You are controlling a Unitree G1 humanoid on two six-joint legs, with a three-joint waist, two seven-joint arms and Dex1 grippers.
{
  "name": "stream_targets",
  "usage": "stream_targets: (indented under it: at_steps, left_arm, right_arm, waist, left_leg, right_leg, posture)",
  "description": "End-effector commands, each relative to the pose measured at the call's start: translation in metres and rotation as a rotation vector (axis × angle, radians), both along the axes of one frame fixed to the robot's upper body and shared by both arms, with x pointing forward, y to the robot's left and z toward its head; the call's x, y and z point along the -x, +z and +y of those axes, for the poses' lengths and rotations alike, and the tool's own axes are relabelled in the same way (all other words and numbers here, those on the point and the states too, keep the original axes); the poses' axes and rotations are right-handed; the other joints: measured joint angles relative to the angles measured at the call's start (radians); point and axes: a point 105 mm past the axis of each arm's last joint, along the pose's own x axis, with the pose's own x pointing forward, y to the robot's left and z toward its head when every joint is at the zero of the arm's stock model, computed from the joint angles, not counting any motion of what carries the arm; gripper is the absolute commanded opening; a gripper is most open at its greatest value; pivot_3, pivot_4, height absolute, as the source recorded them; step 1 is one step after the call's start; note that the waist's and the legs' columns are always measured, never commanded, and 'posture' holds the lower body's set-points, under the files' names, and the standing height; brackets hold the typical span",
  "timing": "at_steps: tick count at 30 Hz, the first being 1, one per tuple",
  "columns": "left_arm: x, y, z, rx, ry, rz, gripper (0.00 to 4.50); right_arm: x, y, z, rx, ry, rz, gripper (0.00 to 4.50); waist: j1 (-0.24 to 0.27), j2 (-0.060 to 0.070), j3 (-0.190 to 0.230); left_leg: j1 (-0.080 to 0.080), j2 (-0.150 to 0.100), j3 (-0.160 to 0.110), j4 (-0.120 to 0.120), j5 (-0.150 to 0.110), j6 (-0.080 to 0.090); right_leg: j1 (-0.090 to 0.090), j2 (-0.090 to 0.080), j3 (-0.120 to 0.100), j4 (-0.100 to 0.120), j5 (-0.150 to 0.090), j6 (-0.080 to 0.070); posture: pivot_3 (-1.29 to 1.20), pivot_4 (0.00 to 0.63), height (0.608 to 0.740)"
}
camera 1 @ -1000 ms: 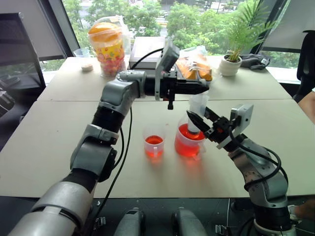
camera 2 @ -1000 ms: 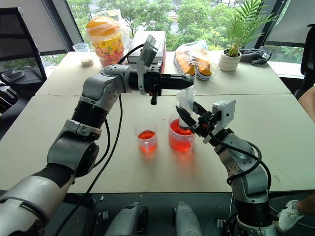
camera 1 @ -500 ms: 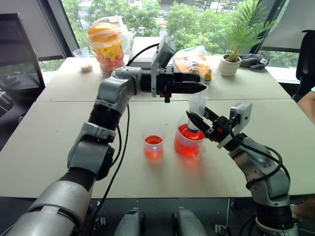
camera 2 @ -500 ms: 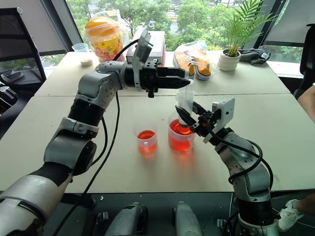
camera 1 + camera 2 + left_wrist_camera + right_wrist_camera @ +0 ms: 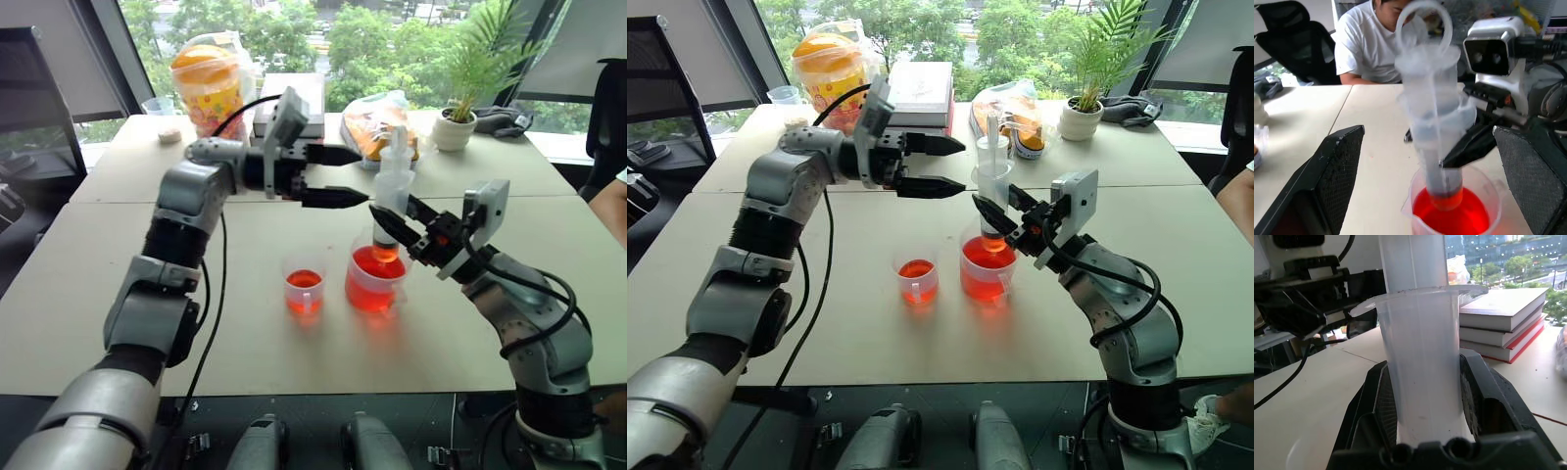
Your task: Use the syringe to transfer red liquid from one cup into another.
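- The desk [image 5: 88,284] carries the work near its front edge; further back stand a snack jar [image 5: 209,83], a stack of books [image 5: 921,93], a bag of shoes and a potted plant [image 5: 460,122], all well apart from the action.
- The right tool [image 5: 395,235] is pinching the syringe [image 5: 392,191] by its barrel. The syringe stands nearly upright, its long axis vertical, white plunger drawn up above the barrel and tip dipping into the big beaker [image 5: 374,279].
- The big beaker holds most of the red liquid [image 5: 372,264]; it sits directly under the syringe, just beside the small cup [image 5: 306,284] on the robot's left.
- The small cup already holds a shallow red layer and stands apart from the beaker, not touching it.
- The left tool [image 5: 338,176] is spread wide and level, pointing toward the syringe from the robot's left, its fingertips just short of the plunger and touching nothing.
- Judgement: the next move turns on carrying the syringe sideways toward the robot's left, from over the beaker to over the small cup. The right arm alone bears it; the left tool, nearer the plunger, hangs above that path and may need to keep aside, then press the plunger.
- A person [image 5: 1376,44] in a white shirt sits beyond the desk, clear of the arms.
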Motion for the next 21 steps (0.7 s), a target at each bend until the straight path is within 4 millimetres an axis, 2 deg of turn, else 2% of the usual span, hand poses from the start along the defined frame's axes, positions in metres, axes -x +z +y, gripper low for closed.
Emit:
stream_targets:
  at_steps: [1, 5, 9, 12, 16, 19, 21]
  left_arm:
    - [0.001, 0.027, 0.029, 0.051, 0.071, -0.051, 4.33]
    - [-0.006, 0.037, 0.062, 0.070, 0.188, -0.053, 4.33]
    - [-0.005, 0.033, 0.083, 0.042, 0.253, -0.047, 4.33]
    - [0.002, 0.031, 0.090, 0.029, 0.266, -0.041, 4.33]
    - [0.007, 0.032, 0.092, 0.031, 0.269, -0.037, 4.33]
    - [0.014, 0.036, 0.094, 0.028, 0.270, -0.038, 4.33]
    - [0.019, 0.039, 0.092, 0.030, 0.252, -0.035, 4.33]
  right_arm:
    - [0.015, 0.043, 0.007, -0.010, 0.072, -0.135, 1.40]
    - [0.021, 0.067, 0.029, -0.027, 0.227, -0.162, 1.40]
    - [0.018, 0.070, 0.053, -0.086, 0.350, -0.137, 1.40]
    - [0.011, 0.053, 0.068, -0.106, 0.408, -0.087, 1.40]
    - [0.007, 0.038, 0.075, -0.104, 0.432, -0.065, 1.40]
    - [0.003, 0.007, 0.083, -0.074, 0.458, -0.005, 1.40]
    - [0.003, -0.004, 0.086, -0.059, 0.464, 0.008, 1.40]
  waist:
    - [0.002, 0.000, 0.000]
    - [0.008, 0.000, 0.000]
    - [0.007, 0.000, 0.000]
    - [0.005, 0.000, 0.000]
    - [0.009, 0.000, 0.000]
    - [0.006, 0.000, 0.000]
    - [0.004, 0.000, 0.000]
  left_leg:
    - [0.000, 0.000, 0.000, 0.000, 0.000, 0.000]
    - [0.000, 0.000, 0.000, 0.000, 0.000, 0.000]
    - [-0.001, 0.000, -0.001, 0.000, 0.000, 0.000]
    - [-0.001, 0.000, -0.001, 0.000, 0.000, 0.000]
    - [-0.002, 0.000, -0.001, 0.000, 0.000, 0.000]
    - [-0.002, 0.000, -0.001, 0.001, 0.000, 0.000]
    - [-0.002, 0.000, -0.001, 0.000, 0.000, 0.000]
  right_leg:
    - [0.000, 0.000, 0.000, 0.000, 0.000, 0.000]
    - [0.000, -0.001, -0.001, 0.000, 0.000, 0.000]
    - [0.000, -0.001, -0.001, -0.001, 0.000, 0.000]
    - [0.000, -0.001, -0.001, -0.001, 0.000, 0.000]
    - [0.000, -0.001, -0.001, 0.000, 0.000, 0.000]
    - [0.000, -0.001, -0.001, -0.001, 0.000, 0.000]
    - [0.000, -0.001, -0.001, -0.001, 0.000, 0.000]
  posture:
    - [0.00, 0.150, 0.740]
    - [0.00, 0.150, 0.740]
    - [0.00, 0.150, 0.740]
    - [0.00, 0.150, 0.740]
    - [0.00, 0.150, 0.740]
    - [0.00, 0.150, 0.740]
    - [0.00, 0.150, 0.740]
